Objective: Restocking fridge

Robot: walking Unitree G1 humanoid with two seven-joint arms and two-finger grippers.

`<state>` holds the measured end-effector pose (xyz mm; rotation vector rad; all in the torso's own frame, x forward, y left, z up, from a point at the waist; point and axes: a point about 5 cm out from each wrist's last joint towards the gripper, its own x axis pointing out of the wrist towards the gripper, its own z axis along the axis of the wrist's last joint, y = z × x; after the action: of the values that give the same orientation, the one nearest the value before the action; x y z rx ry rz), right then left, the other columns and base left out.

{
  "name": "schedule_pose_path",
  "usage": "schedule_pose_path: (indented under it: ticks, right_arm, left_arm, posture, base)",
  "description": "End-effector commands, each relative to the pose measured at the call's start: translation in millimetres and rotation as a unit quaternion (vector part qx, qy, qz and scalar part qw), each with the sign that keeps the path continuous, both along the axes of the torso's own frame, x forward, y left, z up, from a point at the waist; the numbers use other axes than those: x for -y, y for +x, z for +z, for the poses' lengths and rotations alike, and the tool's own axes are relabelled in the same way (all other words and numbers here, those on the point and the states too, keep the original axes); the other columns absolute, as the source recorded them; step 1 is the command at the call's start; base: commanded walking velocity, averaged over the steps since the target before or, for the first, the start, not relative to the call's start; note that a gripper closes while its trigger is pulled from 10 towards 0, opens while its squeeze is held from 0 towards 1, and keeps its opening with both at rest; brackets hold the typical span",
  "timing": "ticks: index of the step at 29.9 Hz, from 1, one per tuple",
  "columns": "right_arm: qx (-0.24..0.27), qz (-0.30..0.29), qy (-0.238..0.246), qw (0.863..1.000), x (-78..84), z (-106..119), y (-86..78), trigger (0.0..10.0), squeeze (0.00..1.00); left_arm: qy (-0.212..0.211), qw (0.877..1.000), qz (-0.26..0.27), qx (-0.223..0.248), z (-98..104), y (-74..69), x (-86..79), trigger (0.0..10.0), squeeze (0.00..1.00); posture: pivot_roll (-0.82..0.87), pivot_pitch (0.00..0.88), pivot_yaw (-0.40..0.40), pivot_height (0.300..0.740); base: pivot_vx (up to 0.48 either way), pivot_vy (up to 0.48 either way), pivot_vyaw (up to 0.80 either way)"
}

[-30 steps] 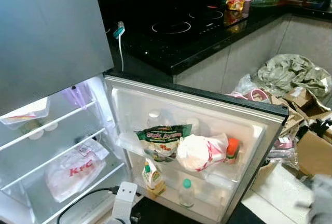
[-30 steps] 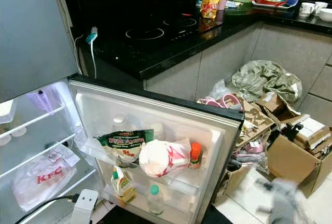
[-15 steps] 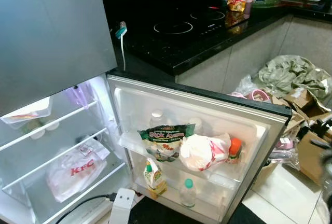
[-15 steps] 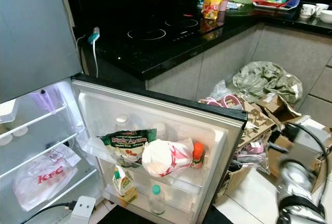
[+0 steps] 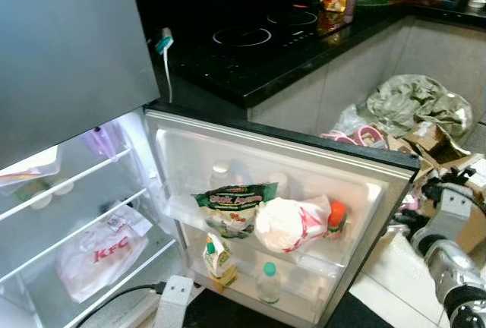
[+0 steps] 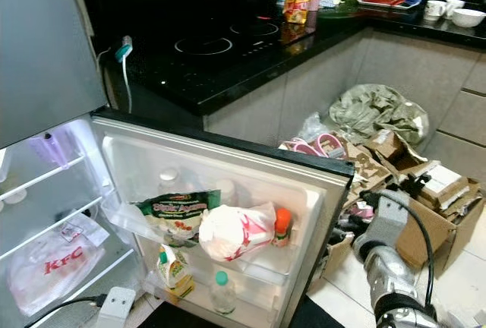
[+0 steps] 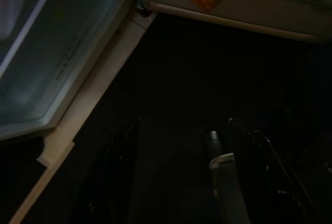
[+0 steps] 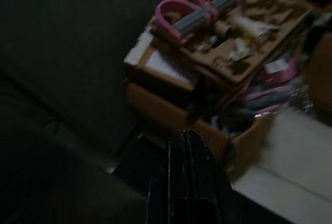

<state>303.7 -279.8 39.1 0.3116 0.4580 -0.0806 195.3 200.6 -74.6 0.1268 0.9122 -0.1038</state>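
The fridge stands open, its door (image 6: 228,153) swung toward me. The door shelves hold a green packet (image 6: 178,210), a white and red bag (image 6: 235,231), an orange-capped bottle (image 6: 282,225), a green-capped bottle (image 6: 220,294) and a small yellow carton (image 6: 171,267). A KFC bag (image 6: 49,263) lies on an inner shelf. My right arm (image 6: 387,260) is raised beside the door's outer edge. Its right gripper (image 8: 184,136) is shut and empty, pointing at the cardboard boxes. My left gripper (image 7: 181,125) hangs open in the dark below the door.
Part of my left arm, with a black cable, shows at the fridge's foot. Cardboard boxes (image 6: 425,214), pink slippers (image 6: 323,146) and a grey-green bag (image 6: 376,111) crowd the floor on the right. Behind is a black counter (image 6: 205,43) with a snack bag (image 6: 298,1).
My right arm has come up from the lower right, blurred before, and is still moving beside the door edge. The camera has shifted slightly; the fridge contents stay put.
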Motion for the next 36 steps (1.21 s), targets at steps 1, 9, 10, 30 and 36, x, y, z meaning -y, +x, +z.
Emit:
schedule_pose_path:
  ticks: [1,9,10,30,36]
  right_arm:
    - [0.002,0.025,0.030,0.999,-11.5,-4.6,-0.3,10.0,0.00]
    - [0.016,0.005,0.164,0.986,-11.0,-29.2,-31.2,10.0,0.00]
    - [0.016,0.005,0.164,0.986,-11.0,-29.2,-31.2,10.0,0.00]
    - [-0.117,-0.263,-0.183,0.940,60.7,-25.5,-59.7,10.0,0.00]
    - [-0.060,-0.319,-0.191,0.926,68.5,25.9,-15.7,10.0,0.00]
  left_arm:
    - [0.007,1.000,0.005,-0.017,-2.9,-7.5,-7.4,10.0,0.00]
    - [0.006,1.000,0.009,-0.020,-1.9,-1.2,0.2,10.0,0.00]
    - [0.006,1.000,0.009,-0.020,-1.9,-1.2,0.2,10.0,0.00]
    - [0.024,0.999,0.022,-0.017,2.2,-11.8,-37.7,10.0,0.00]
    - [0.009,1.000,0.024,-0.011,-4.7,-15.4,-14.8,10.0,0.00]
  posture:
    - [-0.08,0.006,0.005,0.740]
    - [-0.08,0.007,0.002,0.740]
    - [-0.08,0.007,0.002,0.740]
    - [-0.08,0.005,0.023,0.740]
    - [-0.07,0.016,0.025,0.740]
  base:
    - [0.000,0.000,0.00]
    - [0.000,0.000,0.00]
    - [0.000,0.000,0.00]
    - [0.000,0.000,0.00]
    - [0.000,0.000,0.00]
